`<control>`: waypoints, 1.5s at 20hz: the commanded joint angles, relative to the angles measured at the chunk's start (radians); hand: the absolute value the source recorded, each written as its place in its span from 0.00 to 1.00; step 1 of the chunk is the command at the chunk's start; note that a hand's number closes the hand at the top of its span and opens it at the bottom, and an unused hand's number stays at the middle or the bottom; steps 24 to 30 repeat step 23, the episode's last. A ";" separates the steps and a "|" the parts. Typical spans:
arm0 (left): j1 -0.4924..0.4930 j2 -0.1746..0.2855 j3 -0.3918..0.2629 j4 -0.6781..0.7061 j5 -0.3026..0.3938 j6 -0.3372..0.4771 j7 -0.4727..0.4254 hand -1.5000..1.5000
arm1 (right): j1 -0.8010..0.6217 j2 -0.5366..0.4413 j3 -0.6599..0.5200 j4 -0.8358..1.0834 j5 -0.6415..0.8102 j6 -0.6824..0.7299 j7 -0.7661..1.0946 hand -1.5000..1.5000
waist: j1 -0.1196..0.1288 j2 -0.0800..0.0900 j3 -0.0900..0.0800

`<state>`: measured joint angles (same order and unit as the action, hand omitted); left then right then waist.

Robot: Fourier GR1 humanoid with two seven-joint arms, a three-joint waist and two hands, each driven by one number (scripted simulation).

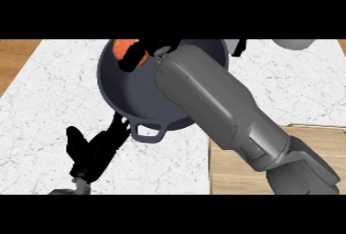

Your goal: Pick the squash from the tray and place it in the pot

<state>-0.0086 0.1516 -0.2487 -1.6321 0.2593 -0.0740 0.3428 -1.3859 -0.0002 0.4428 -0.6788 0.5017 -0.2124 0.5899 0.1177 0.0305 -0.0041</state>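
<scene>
The orange squash (121, 47) shows at the far left rim of the dark grey pot (132, 93), mostly hidden by my right hand (154, 46). That hand's black fingers curl round the squash over the pot's inside. My right forearm runs from the lower right across the pot and covers its right half. The wooden tray (233, 171) lies at the lower right, partly under the forearm. My left hand (91, 153) rests open at the lower left, fingers up, just beside the pot's near handle (149, 133).
The pot stands on a white marble slab (54, 105). A strip of wooden counter (13, 57) shows at the far left. A pale grey rounded object (295, 43) sits at the top right edge.
</scene>
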 commanded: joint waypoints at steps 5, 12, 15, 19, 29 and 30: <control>-0.070 -0.027 -0.021 -0.015 -0.012 -0.013 -0.020 0.50 | 0.067 0.000 -0.068 0.064 -0.245 -0.168 -0.106 0.00 | 0.029 0.013 0.002; -0.071 -0.037 -0.031 -0.009 -0.027 -0.017 -0.041 0.50 | 0.091 0.000 -0.073 0.092 -0.395 -0.295 -0.269 0.00 | 0.044 0.014 0.002; -0.087 -0.053 -0.013 -0.002 -0.006 -0.007 -0.030 0.50 | 0.049 0.000 -0.090 0.113 -0.435 -0.332 -0.319 0.00 | 0.027 0.011 0.002; -0.083 -0.046 -0.021 -0.020 -0.016 -0.010 -0.018 0.50 | 0.082 0.000 -0.020 0.159 -0.444 -0.439 -0.379 0.00 | 0.021 0.004 0.002; -0.084 -0.032 0.022 0.001 -0.015 0.004 -0.022 0.50 | 0.033 0.000 -0.063 0.219 -0.467 -0.479 -0.397 0.00 | -0.025 -0.004 0.002; -0.084 -0.032 0.022 0.001 -0.015 0.004 -0.022 0.50 | 0.033 0.000 -0.063 0.219 -0.467 -0.479 -0.397 0.00 | -0.025 -0.004 0.002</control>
